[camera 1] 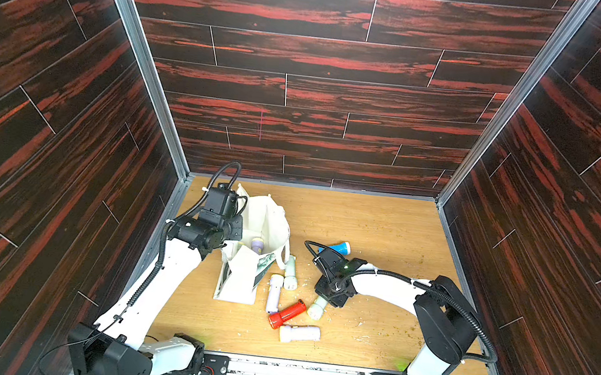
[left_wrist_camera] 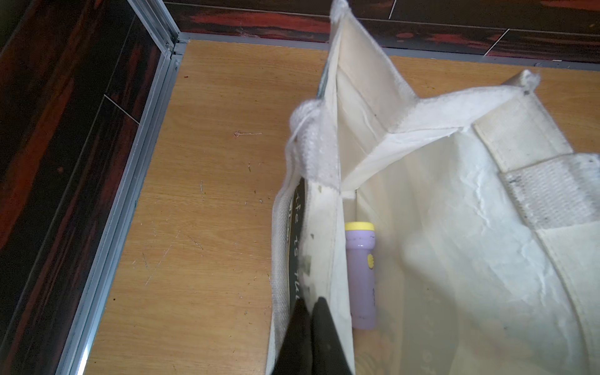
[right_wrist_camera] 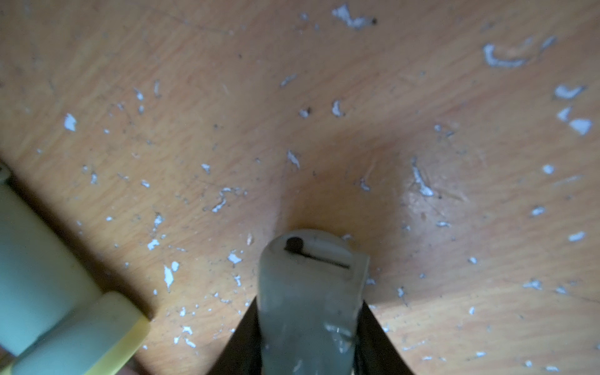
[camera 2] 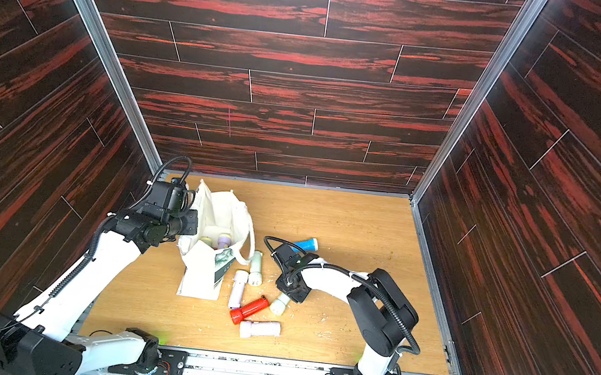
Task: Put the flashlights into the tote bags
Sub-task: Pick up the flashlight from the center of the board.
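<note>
Tote bag (camera 1: 268,215), off-white canvas with a dark print and lettering, stood open at 9 o'clock on the table (camera 1: 382,236) (taking the back wall as 12 and the robot's base as 6). Its mouth faced up. A lilac flashlight (left_wrist_camera: 360,276) with a yellow head rim sat inside against the printed wall, and in a top view a yellowish flashlight head (camera 2: 207,241) showed beside it. The left gripper (left_wrist_camera: 311,300) was pinched shut on the printed side wall near the rim.

The right gripper (right_wrist_camera: 308,303) pointed down near the table's centre, its jaws clamped across the body of a pale flashlight (right_wrist_camera: 308,269). The slotted tail end poked out past the fingers, close to the wood, though whether it touched was unclear. In both top views the head stuck out from under the gripper toward 7 o'clock.

Five more lay loose around that gripper, none touching it:
- a blue flashlight (camera 1: 338,247) at 12 o'clock, partly hidden by the wrist
- a pale green flashlight (camera 1: 290,270) at 10 o'clock, just beside the bag's handle
- a lilac-white flashlight (camera 1: 273,293) at 9 o'clock
- a red flashlight (camera 1: 287,314) at 8 o'clock
- a whitish flashlight (camera 1: 299,333) at 7 o'clock, its head just beside the red one's

White flecks (right_wrist_camera: 224,201) dotted the wood.
</note>
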### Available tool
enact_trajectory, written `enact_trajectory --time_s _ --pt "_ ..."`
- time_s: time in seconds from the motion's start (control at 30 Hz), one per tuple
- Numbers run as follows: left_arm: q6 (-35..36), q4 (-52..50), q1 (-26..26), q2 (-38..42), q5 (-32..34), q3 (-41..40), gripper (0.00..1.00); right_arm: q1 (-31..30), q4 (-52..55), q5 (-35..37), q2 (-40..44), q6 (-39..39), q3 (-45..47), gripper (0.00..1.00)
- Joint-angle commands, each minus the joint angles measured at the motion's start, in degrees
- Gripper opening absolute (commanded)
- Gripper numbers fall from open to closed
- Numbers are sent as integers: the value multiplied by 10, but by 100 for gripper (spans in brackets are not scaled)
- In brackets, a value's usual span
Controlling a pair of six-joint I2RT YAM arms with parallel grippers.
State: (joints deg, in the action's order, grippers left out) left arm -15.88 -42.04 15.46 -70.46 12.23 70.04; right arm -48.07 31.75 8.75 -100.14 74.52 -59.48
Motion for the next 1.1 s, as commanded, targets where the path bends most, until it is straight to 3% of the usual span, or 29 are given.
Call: enact_trajectory --time_s 0.0,0.4,0.6,0.67,1.07 --pt "4 -17 3 8 -16 11 0 3 23 24 28 9 2 34" --pt "-15 3 2 19 -77 12 0 3 35 121 182 -14 6 23" --pt "-21 14 2 16 -107 12 0 3 -10 130 245 -73 8 9" --pt "-22 18 2 17 -122 12 0 2 -48 121 266 -104 15 0" --pt "-34 55 2 23 -220 -4 0 2 -135 70 296 -267 -17 0"
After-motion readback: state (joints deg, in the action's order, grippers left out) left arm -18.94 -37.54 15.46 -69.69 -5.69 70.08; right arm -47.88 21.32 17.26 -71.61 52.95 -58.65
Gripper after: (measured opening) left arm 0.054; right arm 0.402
